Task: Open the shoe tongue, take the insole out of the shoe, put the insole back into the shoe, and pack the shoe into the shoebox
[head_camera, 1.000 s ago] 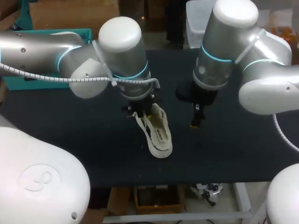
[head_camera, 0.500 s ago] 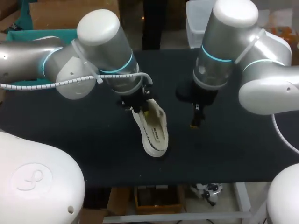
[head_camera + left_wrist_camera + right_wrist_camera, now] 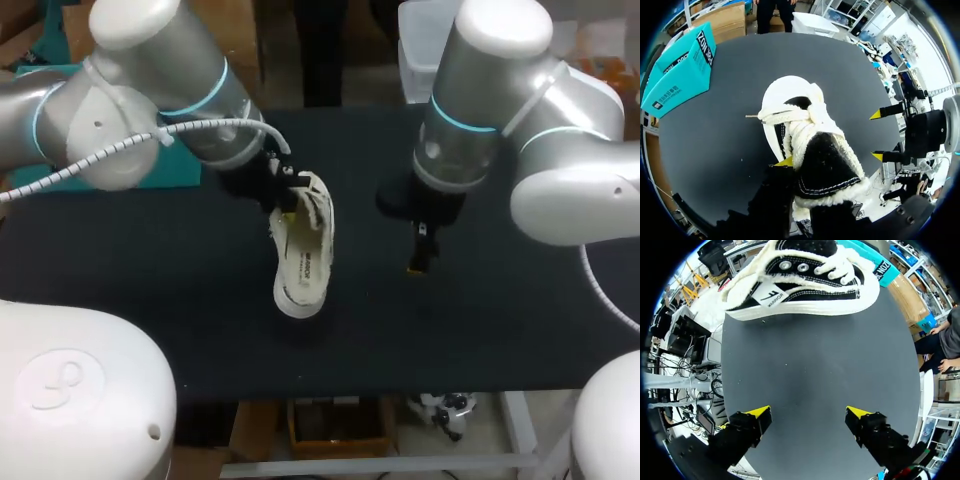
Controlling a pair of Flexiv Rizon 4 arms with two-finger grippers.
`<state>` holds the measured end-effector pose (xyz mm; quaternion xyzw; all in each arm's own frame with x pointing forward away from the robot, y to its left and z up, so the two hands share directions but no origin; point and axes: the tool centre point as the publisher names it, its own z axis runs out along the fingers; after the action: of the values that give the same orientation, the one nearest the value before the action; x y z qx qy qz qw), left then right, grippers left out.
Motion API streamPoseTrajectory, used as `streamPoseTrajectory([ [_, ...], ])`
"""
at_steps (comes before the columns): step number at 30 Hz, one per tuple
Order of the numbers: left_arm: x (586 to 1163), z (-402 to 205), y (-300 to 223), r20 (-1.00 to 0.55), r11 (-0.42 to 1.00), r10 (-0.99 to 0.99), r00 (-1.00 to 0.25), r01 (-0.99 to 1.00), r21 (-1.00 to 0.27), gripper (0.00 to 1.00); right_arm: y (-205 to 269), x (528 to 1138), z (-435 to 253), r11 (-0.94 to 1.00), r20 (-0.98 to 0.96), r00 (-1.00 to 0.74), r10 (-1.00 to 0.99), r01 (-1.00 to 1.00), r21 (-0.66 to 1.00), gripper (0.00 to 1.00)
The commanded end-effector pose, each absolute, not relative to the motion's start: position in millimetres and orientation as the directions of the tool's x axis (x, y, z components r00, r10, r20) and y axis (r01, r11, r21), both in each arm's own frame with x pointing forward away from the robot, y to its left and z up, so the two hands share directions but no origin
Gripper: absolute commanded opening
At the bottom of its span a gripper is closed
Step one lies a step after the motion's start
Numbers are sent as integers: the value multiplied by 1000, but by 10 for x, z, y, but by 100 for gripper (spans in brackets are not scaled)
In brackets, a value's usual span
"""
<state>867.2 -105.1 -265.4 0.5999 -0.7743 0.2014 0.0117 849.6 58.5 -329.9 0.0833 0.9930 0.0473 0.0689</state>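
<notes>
A black shoe with cream fleece lining and a white sole [image 3: 302, 250] hangs tilted over the middle of the black table, heel toward the front. My left gripper [image 3: 284, 198] is shut on its tongue. In the left wrist view the shoe [image 3: 812, 125] fills the space ahead of that gripper [image 3: 805, 167], and only one of the gripper's own yellow tips shows. My right gripper [image 3: 420, 256] stands open to the right of the shoe, with nothing between its fingers. From the right wrist, the shoe [image 3: 805, 275] is well ahead of the open gripper [image 3: 810, 417]. The teal shoebox [image 3: 680, 70] lies at the table's back left.
Bare black tabletop [image 3: 500, 330] spreads in front of and to the right of the shoe. The shoebox [image 3: 45, 72] is mostly hidden behind my left arm in the head view. A white bin [image 3: 420, 40] stands at the back edge.
My left arm has swung to the left and back, carrying the shoe with it; the heel now points more to the front left. The right arm has not moved.
</notes>
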Motion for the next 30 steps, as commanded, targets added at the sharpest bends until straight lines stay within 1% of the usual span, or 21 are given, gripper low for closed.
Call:
streamPoseTrajectory([
  [1, 8702, -2206, -841, 267, 307, -879, -396, -897, -318, 0, 576, 8492, -3295, 982, -129, -977, 171, 158, 105, 100],
  [3, 8772, -2007, -714, 254, 388, -840, -480, -857, -339, 0, 576, 8492, -3295, 982, -129, -977, 171, 158, 105, 100],
  [5, 8828, -1908, -629, 247, 394, -834, -494, -846, -360, 0, 576, 8492, -3295, 982, -129, -977, 171, 158, 105, 100],
  [8, 8828, -1908, -629, 247, 394, -834, -494, -846, -360, 0, 576, 8492, -3295, 982, -129, -977, 171, 158, 105, 100],
  [10, 8843, -1873, -603, 240, 415, -822, -516, -832, -367, 0, 576, 8492, -3295, 982, -129, -977, 171, 158, 105, 100],
  [11, 8963, -1675, -473, 233, 518, -750, -619, -769, -374, 0, 576, 8492, -3295, 982, -129, -977, 171, 158, 105, 100],
  [20, 8963, -1675, -473, 233, 518, -750, -619, -769, -374, 0, 576, 8492, -3295, 982, -129, -977, 171, 158, 105, 100],
  [21, 9087, -1548, -425, 215, 576, -708, -672, -727, -374, 0, 576, 8492, -3295, 982, -129, -977, 171, 158, 105, 100],
  [23, 9087, -1548, -425, 215, 576, -708, -672, -727, -374, 0, 576, 8492, -3295, 982, -129, -977, 171, 158, 105, 100],
  [24, 9187, -1456, -405, 185, 648, -653, -734, -669, -365, 0, 576, 8492, -3295, 982, -129, -977, 171, 158, 105, 100],
  [25, 9187, -1456, -405, 185, 648, -653, -734, -669, -365, 0, 576, 8492, -3295, 982, -129, -977, 171, 158, 105, 100],
  [26, 9366, -1305, -319, 122, 734, -580, -805, -582, -351, 0, 576, 8492, -3295, 982, -129, -977, 171, 158, 105, 100],
  [27, 9619, -1163, -150, 65, 780, -532, -845, -518, -352, 0, 576, 8492, -3295, 982, -129, -977, 171, 158, 105, 100],
  [28, 9737, -1106, -81, 52, 790, -522, -851, -505, -348, 0, 576, 8492, -3295, 982, -129, -977, 171, 158, 105, 100],
  [30, 9737, -1106, -81, 52, 790, -522, -851, -505, -348, 0, 576, 8492, -3295, 982, -129, -977, 171, 158, 105, 100],
])
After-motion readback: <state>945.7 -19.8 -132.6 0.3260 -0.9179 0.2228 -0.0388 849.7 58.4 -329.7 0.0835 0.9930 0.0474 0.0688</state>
